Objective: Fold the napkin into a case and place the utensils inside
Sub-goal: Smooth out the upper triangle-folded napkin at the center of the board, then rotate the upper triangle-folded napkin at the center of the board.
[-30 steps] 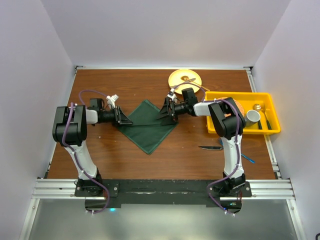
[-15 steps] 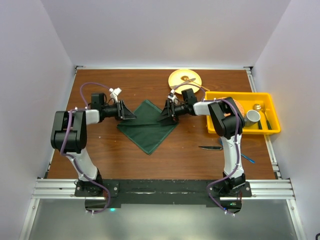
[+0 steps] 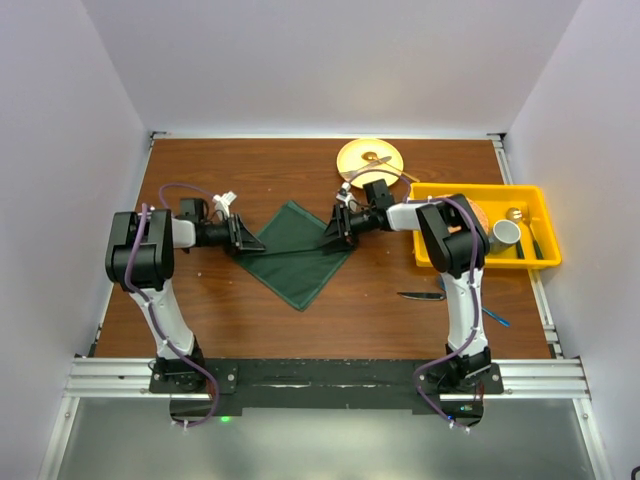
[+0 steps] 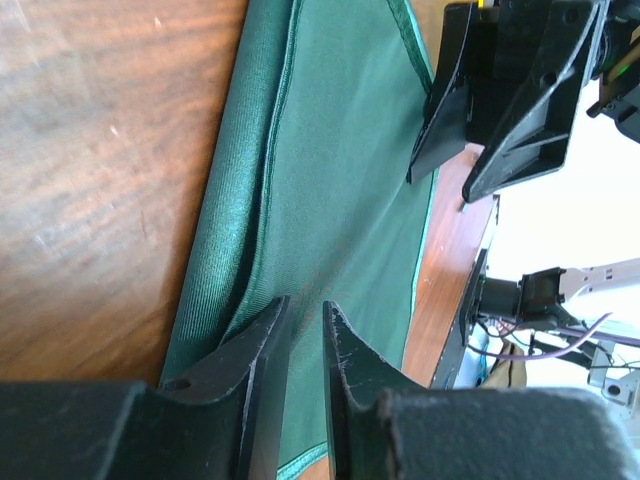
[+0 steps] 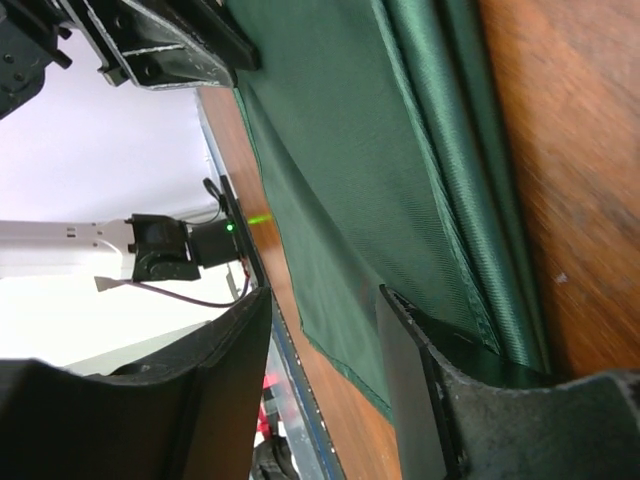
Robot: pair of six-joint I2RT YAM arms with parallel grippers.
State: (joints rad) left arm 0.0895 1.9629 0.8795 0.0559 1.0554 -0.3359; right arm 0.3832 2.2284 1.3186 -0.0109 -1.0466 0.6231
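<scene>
Top external view: the dark green napkin (image 3: pixel 298 260) lies flat as a diamond, not yet a case. The left gripper (image 3: pixel 244 238) is at its left corner, jaws nearly together, and by the left wrist view it has no cloth pinched. The right gripper (image 3: pixel 335 228) is at the right corner, jaws apart and straddling the hem, with nothing clamped. The knife (image 3: pixel 420 296) and blue fork (image 3: pixel 497 318) lie well apart from the napkin, untouched. Step in hand: the grasp for the 1st fold. Next, both grippers need to close on their corners, then lift and fold.
</scene>
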